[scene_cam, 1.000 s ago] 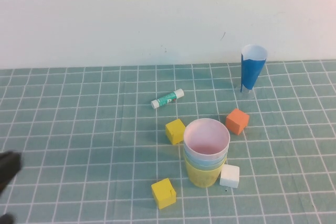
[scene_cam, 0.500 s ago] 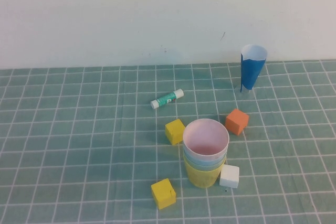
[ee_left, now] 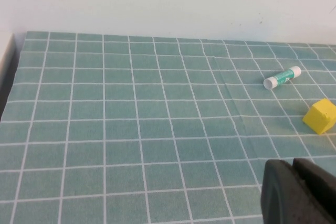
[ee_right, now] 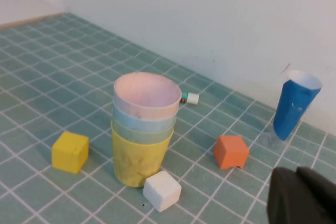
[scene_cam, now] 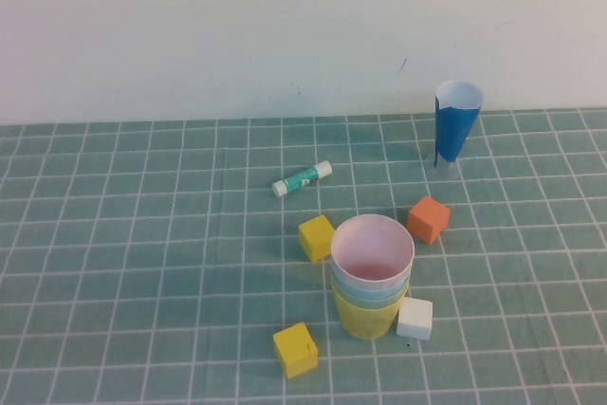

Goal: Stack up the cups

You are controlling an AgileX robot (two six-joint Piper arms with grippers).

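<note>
The cups stand nested in one upright stack in the middle of the green grid mat: pink cup (scene_cam: 373,246) on top, then light blue cup (ee_right: 142,121), pale green cup (ee_right: 142,134), and yellow cup (scene_cam: 368,318) at the bottom. Neither arm shows in the high view. In the left wrist view my left gripper (ee_left: 293,165) hangs shut and empty over bare mat, far to the left of the stack. In the right wrist view my right gripper (ee_right: 296,174) is shut and empty, off to the stack's right, nearer than the orange cube (ee_right: 230,151).
A white cube (scene_cam: 414,318) touches the yellow cup's base. Yellow cubes lie at the stack's left (scene_cam: 316,237) and front left (scene_cam: 295,349). A glue stick (scene_cam: 303,178) lies behind. A dark-blue paper cone (scene_cam: 455,128) stands by the wall at the back right.
The left arm's dark tip, seen at the high view's lower left edge a second ago, has pulled out of that view. The cup stack and cubes have not moved.
</note>
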